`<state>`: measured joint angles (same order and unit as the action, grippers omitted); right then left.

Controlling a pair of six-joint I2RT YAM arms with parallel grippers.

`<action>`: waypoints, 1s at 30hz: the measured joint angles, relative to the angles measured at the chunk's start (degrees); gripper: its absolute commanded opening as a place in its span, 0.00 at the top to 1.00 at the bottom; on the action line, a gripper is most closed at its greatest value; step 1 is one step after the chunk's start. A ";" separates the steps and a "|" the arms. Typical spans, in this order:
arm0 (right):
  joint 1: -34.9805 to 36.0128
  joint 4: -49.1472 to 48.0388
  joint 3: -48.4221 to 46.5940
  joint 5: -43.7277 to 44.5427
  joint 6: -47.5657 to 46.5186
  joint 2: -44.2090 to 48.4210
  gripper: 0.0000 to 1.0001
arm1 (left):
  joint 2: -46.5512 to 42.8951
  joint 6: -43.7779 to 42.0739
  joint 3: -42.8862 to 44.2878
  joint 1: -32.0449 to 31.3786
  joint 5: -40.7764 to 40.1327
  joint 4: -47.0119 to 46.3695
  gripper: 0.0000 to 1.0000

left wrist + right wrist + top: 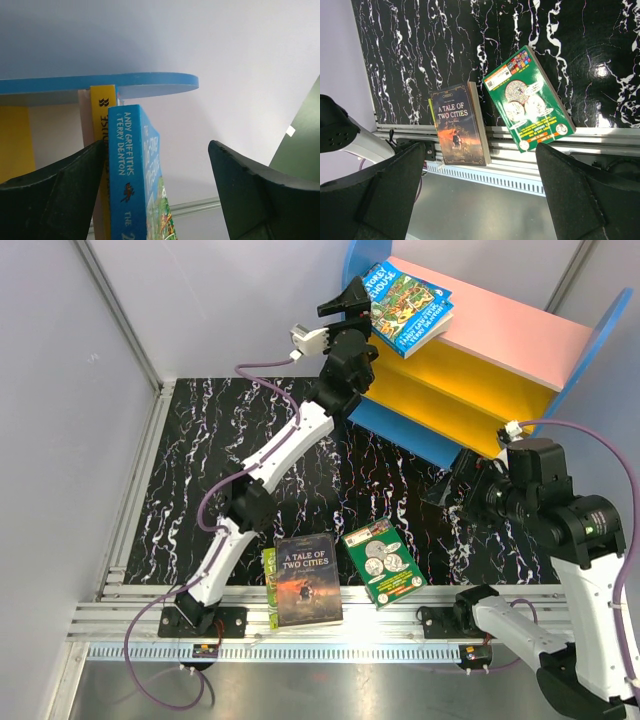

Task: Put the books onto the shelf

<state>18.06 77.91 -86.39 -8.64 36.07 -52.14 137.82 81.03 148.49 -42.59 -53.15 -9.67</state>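
Reaching with the left claw [355,298] up to the open shelf unit with blue side panels [400,425], at the end of its pink top board [510,335]. Fingers of this claw standing wide apart and gripping nothing. Between them, in the left wrist view, the spine of the thick blue paperback "Storey Treehouse" [405,295], close by one finger [60,195] and well apart from the other. Lying flat on the pink board, just in front of the claw. Against the blue spine, on the side of the nearer finger, a yellow spine [102,107] with black letters; cannot tell which book it belongs to.

Holding the right claw [480,150] above the black marbled table [220,440], near the shelf, fully spread and empty. Below this claw, between its fingers in the right wrist view: the dark paperback "A Tale of Two Cities" [306,580] and the green paperback with silver coins on the cover [384,562]. Both flat, side by side, near but apart, their near ends on the metal rail [350,625] at the table edge. Under the dark paperback, showing at its left side, the edge of a lime-green thin book [268,575].
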 measured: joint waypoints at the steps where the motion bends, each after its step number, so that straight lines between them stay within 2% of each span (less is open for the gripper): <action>1: 0.00 0.00 0.13 -0.02 -0.02 -0.07 0.00 | -0.04 0.00 0.00 0.17 0.04 -0.74 0.12; 3: 0.00 0.00 0.39 -0.70 -0.09 -0.11 0.03 | -0.07 -0.02 0.00 0.39 0.22 -1.33 0.12; 5: 0.00 -0.02 0.98 -2.95 -0.39 -0.20 0.19 | -0.09 0.00 -0.07 0.42 0.44 -1.55 0.12; 6: 0.00 -0.09 1.18 -3.78 -0.46 -0.50 0.29 | -0.26 0.00 -0.42 0.42 0.61 -1.66 0.12; 7: 0.00 -0.55 1.20 -5.33 -0.52 -1.22 0.60 | -0.57 0.02 -0.96 0.44 0.76 -1.66 0.12; 9: 0.00 -2.16 0.55 -7.74 -0.72 -3.96 0.80 | -0.98 0.07 -1.62 0.50 1.11 -1.66 0.12; 10: 0.00 -2.38 -1.01 -8.46 -0.66 -6.45 0.85 | -1.20 0.11 -1.81 0.55 1.38 -1.57 0.12; 15: 0.00 -5.51 -16.44 -8.74 -3.21 -25.27 1.00 | -2.27 0.81 -1.99 1.01 3.13 -0.79 0.12; 20: 0.00 -6.23 -34.67 -7.30 -6.80 -42.73 1.00 | -4.26 2.01 -4.72 2.05 5.42 0.35 0.12; 27: -0.13 -4.63 -54.42 -7.45 -8.22 -55.01 1.00 | -6.01 4.39 -7.54 5.07 9.70 1.57 0.13; 30: -0.52 -5.27 -59.49 -8.13 -7.76 -58.23 0.97 | -6.12 5.42 -7.52 6.56 11.26 1.92 0.13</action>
<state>17.54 72.64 -145.88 -16.78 28.32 -110.37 131.70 86.46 140.97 -36.03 -41.89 -7.75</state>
